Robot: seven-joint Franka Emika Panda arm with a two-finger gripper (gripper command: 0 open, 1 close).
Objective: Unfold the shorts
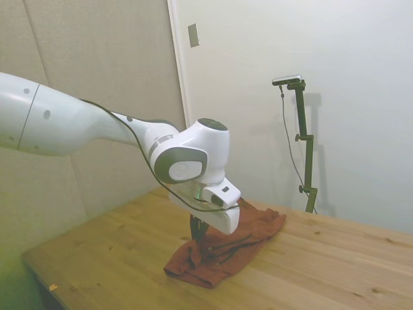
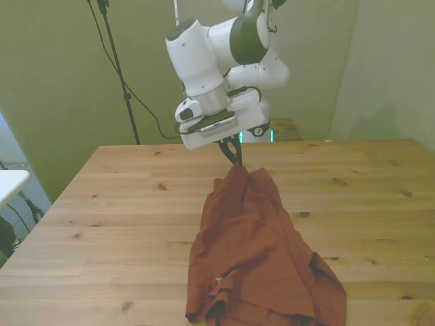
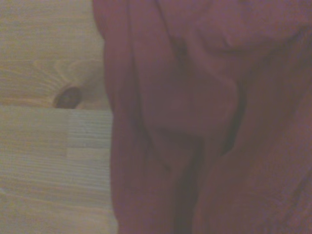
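Gripper [image 2: 235,157] pinching shorts [image 2: 255,255] at a raised peak in front view, wrist view blurred folds over table [image 3: 48,161], no legible writing

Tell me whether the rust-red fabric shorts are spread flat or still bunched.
Still bunched: the rust-red fabric shorts lie rumpled in overlapping folds on the wooden table, one end pinched and lifted by the gripper.
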